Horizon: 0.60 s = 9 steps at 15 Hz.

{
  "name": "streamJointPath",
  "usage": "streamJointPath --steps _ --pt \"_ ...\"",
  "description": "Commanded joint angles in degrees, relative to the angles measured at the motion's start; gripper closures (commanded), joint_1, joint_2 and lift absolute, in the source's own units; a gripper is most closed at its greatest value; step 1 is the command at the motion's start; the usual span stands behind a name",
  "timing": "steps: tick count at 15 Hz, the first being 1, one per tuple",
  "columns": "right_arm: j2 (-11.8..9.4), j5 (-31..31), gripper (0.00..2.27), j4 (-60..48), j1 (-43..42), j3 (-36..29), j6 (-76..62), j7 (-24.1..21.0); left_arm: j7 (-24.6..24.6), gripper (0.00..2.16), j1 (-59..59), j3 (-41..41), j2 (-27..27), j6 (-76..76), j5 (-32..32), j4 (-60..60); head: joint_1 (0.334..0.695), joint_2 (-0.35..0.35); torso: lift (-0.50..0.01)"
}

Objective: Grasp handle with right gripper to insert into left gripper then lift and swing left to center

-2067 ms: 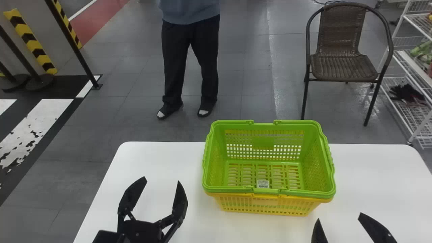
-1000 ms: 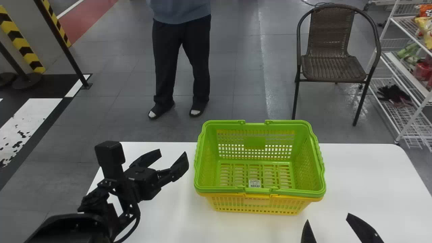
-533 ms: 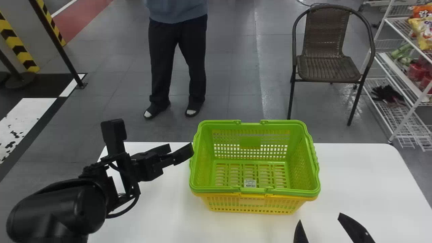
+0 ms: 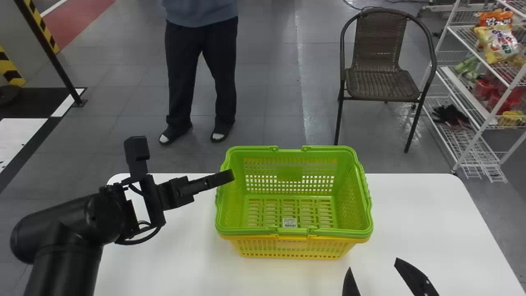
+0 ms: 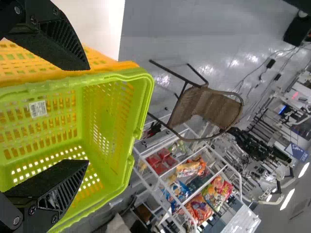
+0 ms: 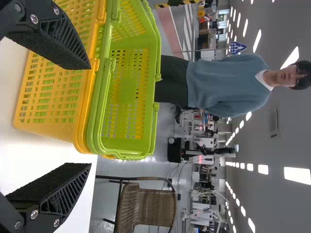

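Fingers (image 6: 60, 46) (left gripper (image 4: 231, 176), right gripper (image 4: 373, 263)) wide apart

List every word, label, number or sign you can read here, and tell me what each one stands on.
No text can be read for certain.
White label inside the green basket: print too small to read.
Snack bags on the white rack: lettering too small and blurred to read.
Blue sign in the room behind: too small to read.
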Motion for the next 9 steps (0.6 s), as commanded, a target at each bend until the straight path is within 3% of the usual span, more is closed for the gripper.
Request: streamJointPath --steps 1,9 --pt "0.00 0.00 0.10 0.07 0.00 -0.08 0.00 0.00 -2.77 0.14 -3.25 1.49 0.51 5.96 0.51 4.03 0.695 0.057 0.000" --pt "-0.09 0.00 0.10 0.15 0.00 -0.08 0.00 0.00 -7.08 0.14 -9.58 0.70 3.93 4.56 0.25 15.64 0.695 0.067 0.000"
